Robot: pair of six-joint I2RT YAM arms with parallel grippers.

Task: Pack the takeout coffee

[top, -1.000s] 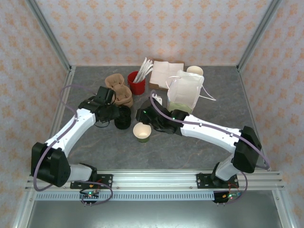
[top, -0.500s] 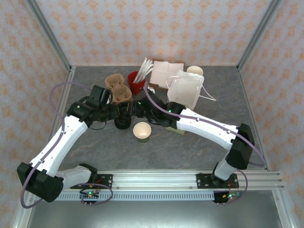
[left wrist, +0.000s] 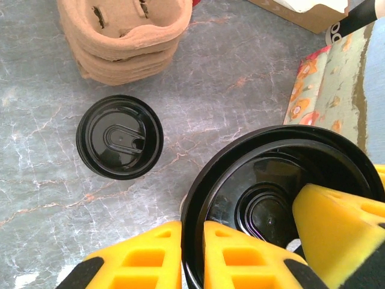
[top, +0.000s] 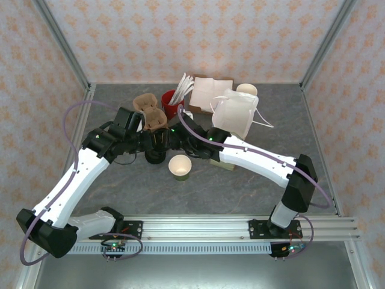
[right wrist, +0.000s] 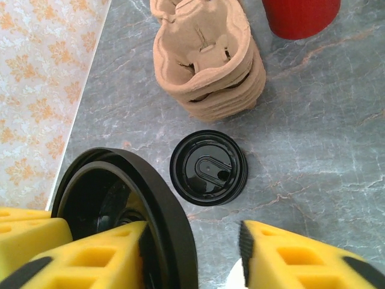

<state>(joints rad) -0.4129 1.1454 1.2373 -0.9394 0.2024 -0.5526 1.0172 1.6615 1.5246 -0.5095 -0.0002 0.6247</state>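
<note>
At the centre of the top view, on the grey table [top: 228, 186], the two arms reach in from the lower corners and meet over one black lid. The white bag [top: 236, 117] stands upright right of centre, in the upper half of the frame, one handle drooping to the right, the other at its left side. Left of it, near the top, a flat brown box [top: 207, 93] holds white napkins. Further left lies a stack of brown carriers [top: 151, 114]. A red cup [top: 170, 109] with white sticks stands between the carriers and the box. The cup [top: 180, 167], green outside and cream inside, stands open and upright just below centre, well apart from the bag and held by neither arm. A squat lid pile [top: 155, 156] sits just left of it, below the carriers. The held lid [left wrist: 252, 174] hangs upturned at the lower right of the left wrist view. There the left gripper [left wrist: 191, 256] is clamped on its rim. The right gripper [right wrist: 194, 247] has its jaws apart, straddling the same rim, with one finger against the lid's inside.
</note>
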